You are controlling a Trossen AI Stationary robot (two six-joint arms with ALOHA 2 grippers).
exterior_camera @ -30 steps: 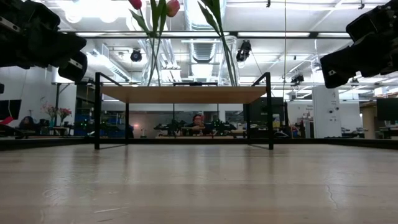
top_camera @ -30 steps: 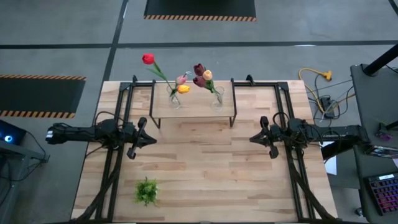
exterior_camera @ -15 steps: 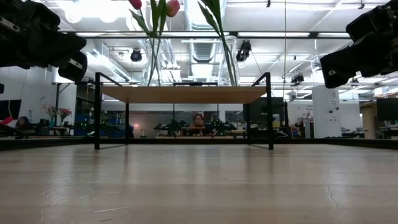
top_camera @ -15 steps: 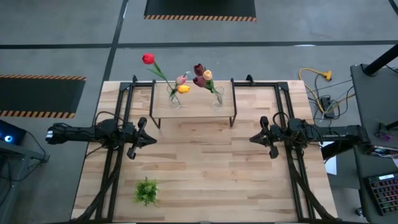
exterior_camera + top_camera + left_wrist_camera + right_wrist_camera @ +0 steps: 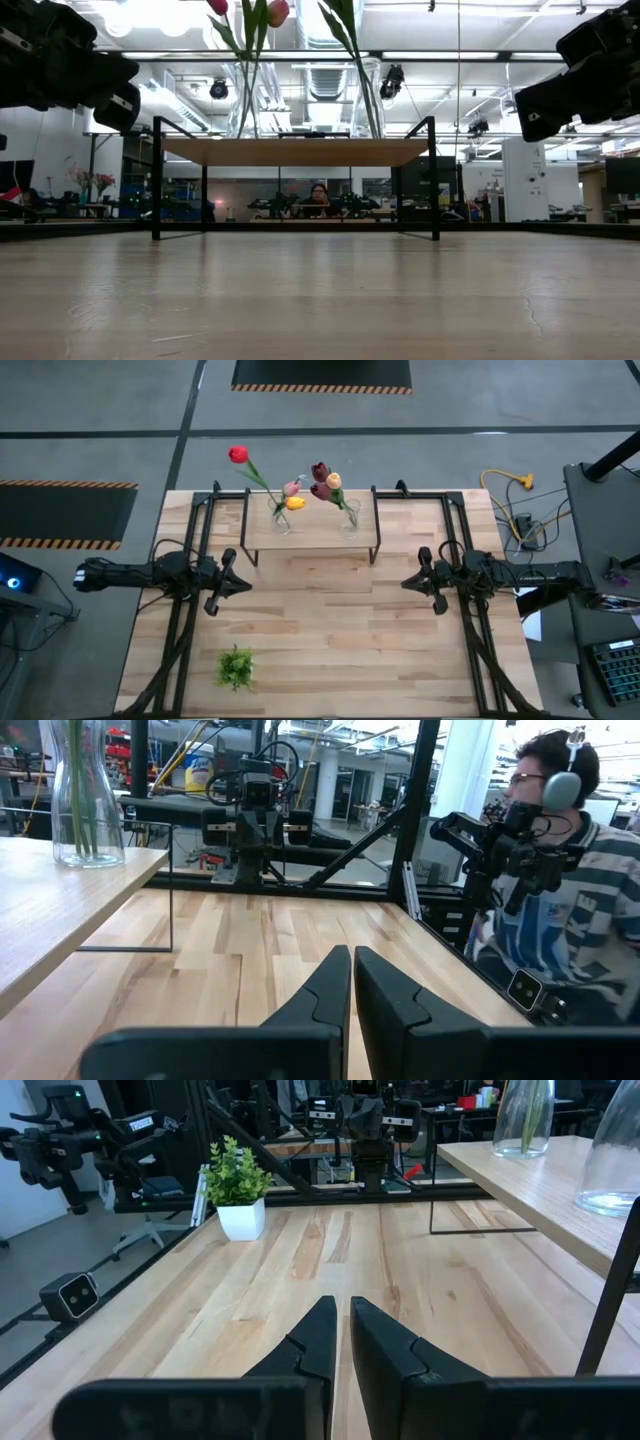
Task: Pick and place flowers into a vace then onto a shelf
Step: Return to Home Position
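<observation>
Nearest, at about 7 o'clock on the worktop [image 5: 330,650], a small leafy plant [image 5: 236,667] stands well apart from everything else; it is no part of the job.

Halfway back, the left arm [image 5: 150,573] reaches in from 9 o'clock and the right arm [image 5: 500,574] from 3 o'clock. They face each other across bare wood. The left jaws are closed to a thin slit with nothing between them, and the right jaws stand the same way, empty.

Farthest, at 12 o'clock, the shelf [image 5: 312,538] stands on its black legs. Two clear vases stand upright on it, the left vase [image 5: 281,520] and the right vase [image 5: 349,520], near each other but apart. The flowers [image 5: 295,502] are all in them, three heads over each. One red tulip [image 5: 238,455] leans out toward 11 o'clock, past the worktop's far edge.

In my judgement the work is done: the flowers are in the vases, the vases are on the shelf, and no stem lies loose on the worktop. All that can be left is the arms' rest pose, and they look close to it.
</observation>
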